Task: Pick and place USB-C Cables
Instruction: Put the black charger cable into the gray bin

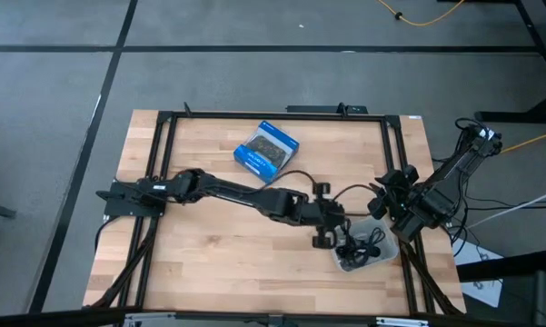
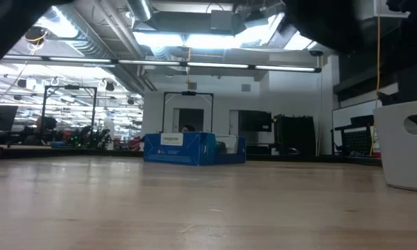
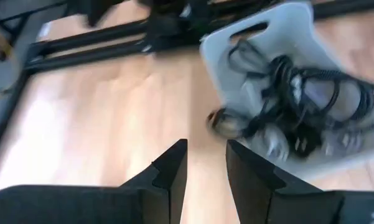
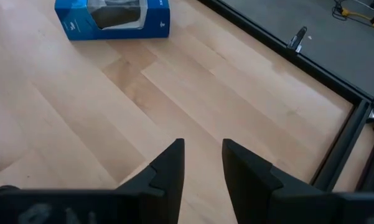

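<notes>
The USB-C cables (image 3: pixel 299 84) lie heaped in a pale grey bin (image 3: pixel 236 34) near the table's right near corner. They are black coils, with pale cables and silvery plugs (image 3: pixel 275 142) at one side. In the high view the same cables (image 1: pixel 363 245) show as a dark tangle in the bin (image 1: pixel 388 252). My left gripper (image 3: pixel 205 149) hovers just left of the bin (image 1: pixel 339 232), open by a narrow gap and holding nothing. My right gripper (image 4: pixel 202 149) waits over bare wood at the table's right side (image 1: pixel 380 193), also narrowly open and empty.
A blue-and-black box (image 1: pixel 266 150) stands at the table's far middle, also seen in the low view (image 2: pixel 187 148) and the right wrist view (image 4: pixel 112 15). A black frame rail (image 1: pixel 395 159) borders the table. Bare wood spreads over the left and near parts.
</notes>
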